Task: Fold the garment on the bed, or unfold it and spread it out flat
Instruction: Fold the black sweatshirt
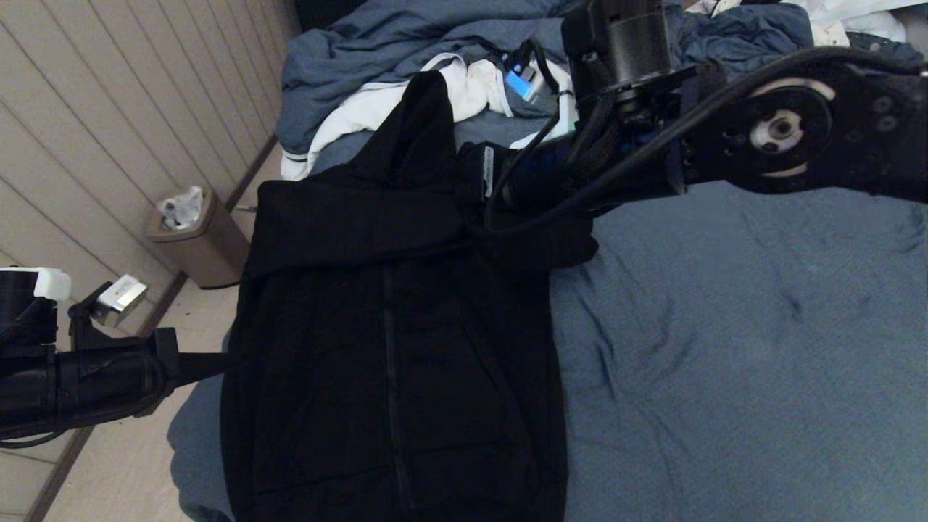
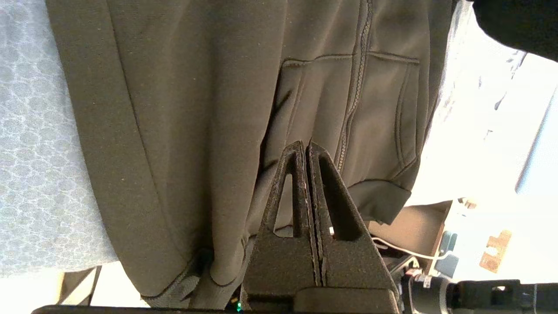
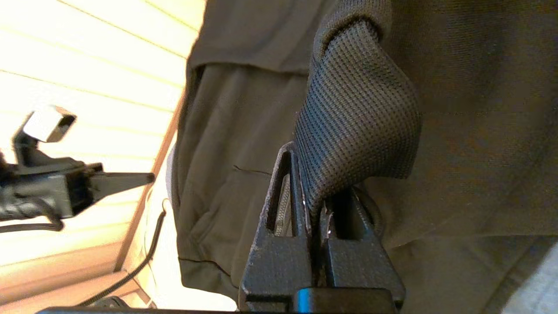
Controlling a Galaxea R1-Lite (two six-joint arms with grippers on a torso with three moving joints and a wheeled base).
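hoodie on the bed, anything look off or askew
Yes: one sleeve lies folded across the hoodie's chest, while the right gripper holds the other's ribbed cuff pinched above the shoulder. The body lies flat, zipper straight, on the bed.

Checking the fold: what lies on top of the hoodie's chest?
A sleeve lies folded across the hoodie; the right gripper pinches the other's ribbed cuff. The upper zipper beneath is covered.
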